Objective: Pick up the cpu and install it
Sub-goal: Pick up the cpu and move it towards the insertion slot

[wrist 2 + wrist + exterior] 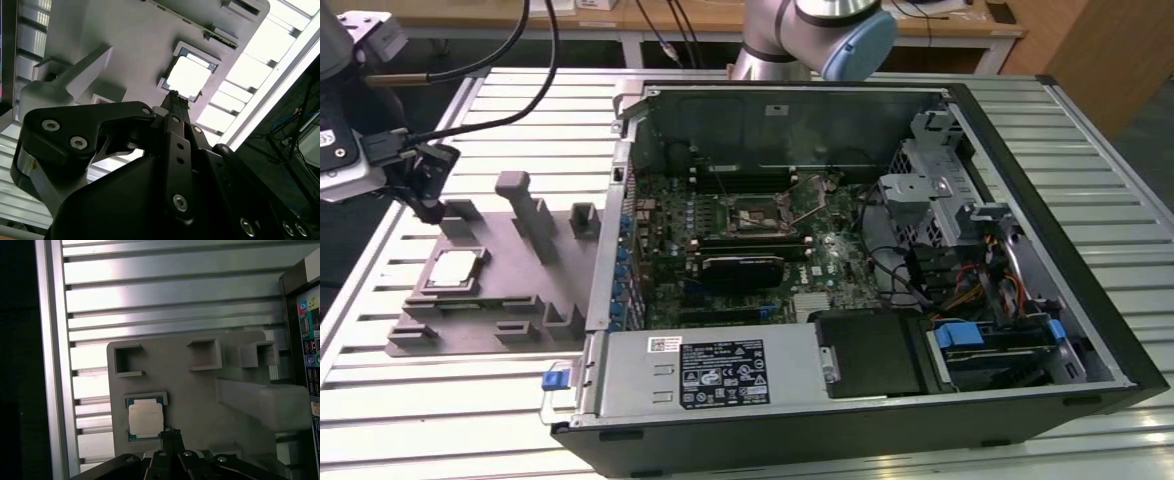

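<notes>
Plainly the pick-up is the step in hand and the lift has not begun. Starting at the exterior view's left, the gripper (434, 205) hangs over the far end of a grey holder plate (470, 335) that lies on the slatted metal table (454, 400). In both wrist views its fingertips look drawn together into one narrow point (173, 96) (170, 432), gripping nothing. Just beyond that point the cpu (456, 268) lies flat, silver top upward, in a shallow square pocket of the plate. In the first wrist view the chip (145, 420) sits just beside the tip, and in the second wrist view it (189, 77) shows bright just past the tip; tool and chip appear to be apart, not touching. Farther toward the exterior view's right stands the open computer case (1067, 200). On its motherboard the black-framed socket (754, 215) lies well apart from the chip, with a black heatsink block (744, 268) just beside it on the near side. By my reading, taking the chip calls for the claw to spread wider than the chip, centre squarely over the pocket, and come down level, since a thin flat part set low in a recess offers only its edges and could tip or jam if caught off-centre.
</notes>
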### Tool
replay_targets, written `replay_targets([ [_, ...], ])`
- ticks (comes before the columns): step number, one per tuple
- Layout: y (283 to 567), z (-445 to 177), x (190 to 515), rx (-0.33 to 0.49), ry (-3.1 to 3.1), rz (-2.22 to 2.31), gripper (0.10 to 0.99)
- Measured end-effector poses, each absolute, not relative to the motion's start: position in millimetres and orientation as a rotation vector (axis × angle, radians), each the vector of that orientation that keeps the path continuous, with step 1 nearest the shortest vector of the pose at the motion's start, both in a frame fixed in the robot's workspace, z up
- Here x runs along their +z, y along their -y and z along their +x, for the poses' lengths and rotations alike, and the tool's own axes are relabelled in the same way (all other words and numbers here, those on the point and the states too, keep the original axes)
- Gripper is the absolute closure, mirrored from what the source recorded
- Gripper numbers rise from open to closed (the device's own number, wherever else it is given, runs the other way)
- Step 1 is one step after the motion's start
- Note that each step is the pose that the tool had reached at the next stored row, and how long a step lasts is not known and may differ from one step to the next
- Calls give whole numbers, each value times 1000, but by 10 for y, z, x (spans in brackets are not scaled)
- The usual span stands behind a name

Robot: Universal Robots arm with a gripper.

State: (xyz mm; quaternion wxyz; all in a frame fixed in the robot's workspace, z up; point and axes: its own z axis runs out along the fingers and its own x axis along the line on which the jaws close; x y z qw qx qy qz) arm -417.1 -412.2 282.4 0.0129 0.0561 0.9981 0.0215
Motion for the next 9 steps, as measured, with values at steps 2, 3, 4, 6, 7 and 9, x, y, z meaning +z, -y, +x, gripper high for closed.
replay_targets([
  [2, 4134, -4174, 2798, 67, -3110, 175, 980],
  [3, 4139, -4175, 2783, 67, -3111, 175, 980],
  [4, 4144, -4177, 2768, 67, -3111, 175, 980],
  [6, 4153, -4182, 2733, 67, -3112, 175, 980],
  [7, 4157, -4184, 2717, 67, -3112, 175, 980],
  [9, 4166, -4188, 2682, 67, -3113, 175, 980],
])
